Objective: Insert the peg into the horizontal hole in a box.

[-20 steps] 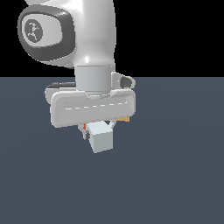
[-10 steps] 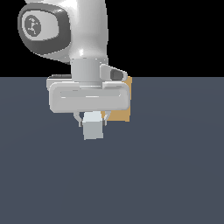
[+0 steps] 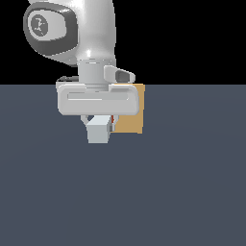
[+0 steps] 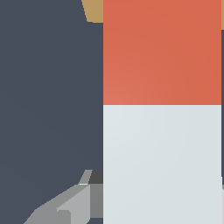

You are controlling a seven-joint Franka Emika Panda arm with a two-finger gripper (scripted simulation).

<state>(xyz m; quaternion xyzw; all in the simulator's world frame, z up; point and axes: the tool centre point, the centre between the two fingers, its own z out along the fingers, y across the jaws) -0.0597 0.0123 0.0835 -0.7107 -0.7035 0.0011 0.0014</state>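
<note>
- The floor (image 3: pixel 182 182) was a plain, flat slate-blue surface, unmarked, running back to a straight horizon; above it the background was solid black.
- No readable writing appeared anywhere. The only mark was a small pale emblem on the dark round cap of the arm (image 3: pixel 45 26), too small to make out.
- Counted: one arm, one gripper (image 3: pixel 98 126), one peg (image 3: pixel 99 129), one box (image 3: pixel 130 120).
- The gripper hung low over the floor with its fingers closed on the peg, one at each side. In the wrist view a grey finger (image 4: pixel 72 205) pressed against the peg's white part.
- The peg lay level in the grip, its white end face toward the exterior camera; a thin red sliver showed behind that face. The wrist view showed its red part (image 4: pixel 162 52) pointing toward the box.
- The box stood on the floor just behind the gripper, at the exterior view's right of the peg; only a tan corner (image 4: pixel 92 11) showed in the wrist view.
- The hole was hidden, so I could not tell whether the peg's tip had reached it.
</note>
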